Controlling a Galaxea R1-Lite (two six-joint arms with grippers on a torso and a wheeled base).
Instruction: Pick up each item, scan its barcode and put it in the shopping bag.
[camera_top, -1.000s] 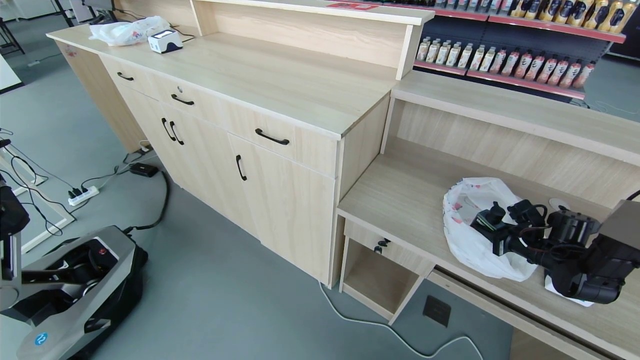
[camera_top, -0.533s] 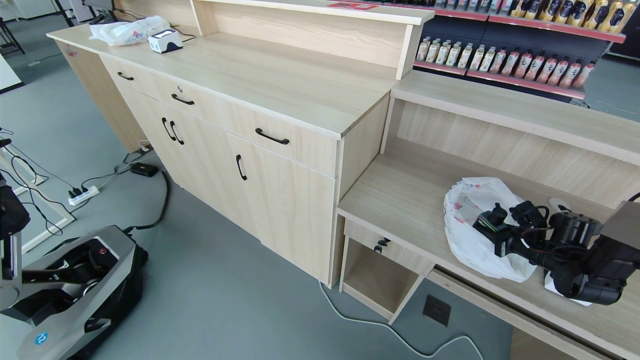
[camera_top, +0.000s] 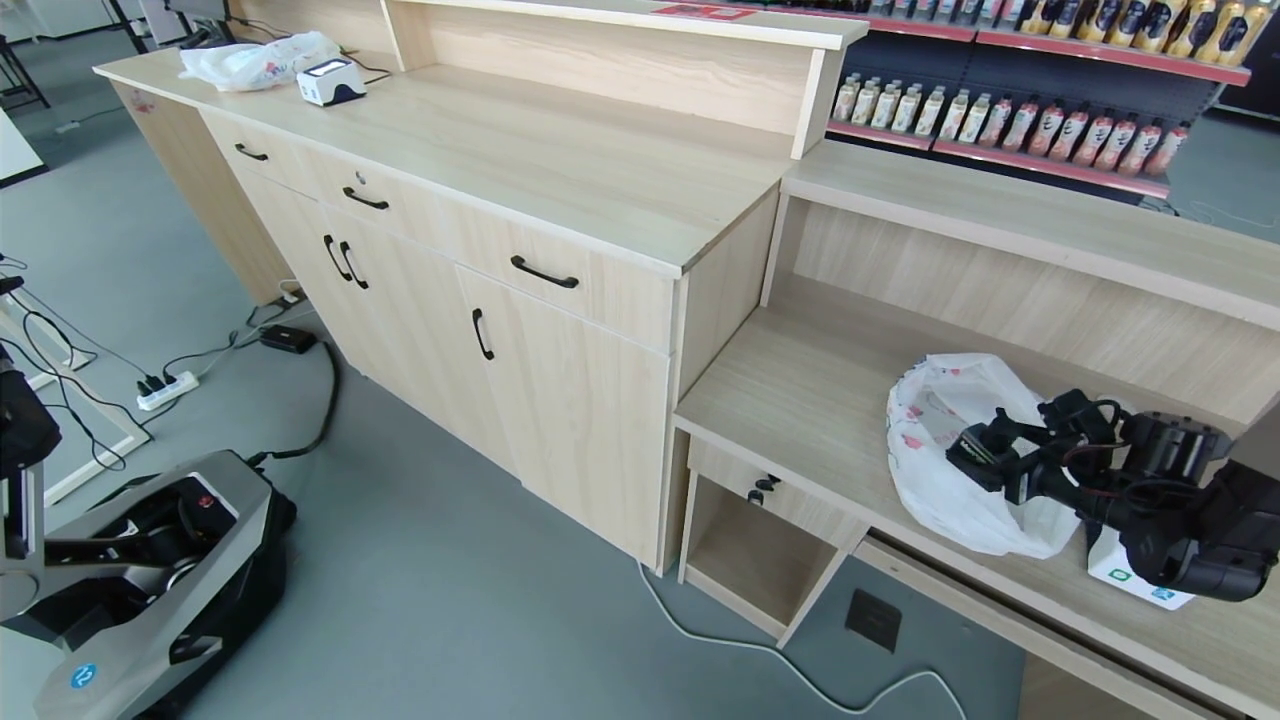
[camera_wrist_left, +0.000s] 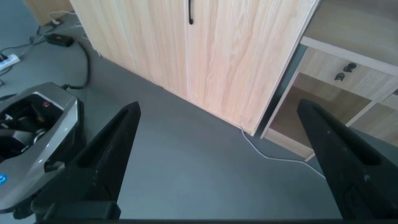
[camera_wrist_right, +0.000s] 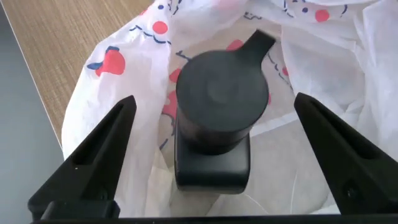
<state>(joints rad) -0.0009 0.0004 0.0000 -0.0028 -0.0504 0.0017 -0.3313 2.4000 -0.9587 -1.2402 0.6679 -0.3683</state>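
We log the right end effector (camera_top: 985, 447) released over the shopping bag (camera_top: 935, 480) on the counter (camera_top: 800, 390), black item (camera_wrist_right: 217, 118) inside; left end effector (camera_wrist_left: 219, 112) released above floor (camera_wrist_left: 186, 143).

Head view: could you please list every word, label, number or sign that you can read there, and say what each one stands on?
No text can be read.
Red sign on the counter's top ledge: print too small to read.
Bottles on the shop shelf: labels too small to read.
White box beside the shopping bag: small green and blue marks, unreadable.
Shopping bag: red printed figures, no legible words.
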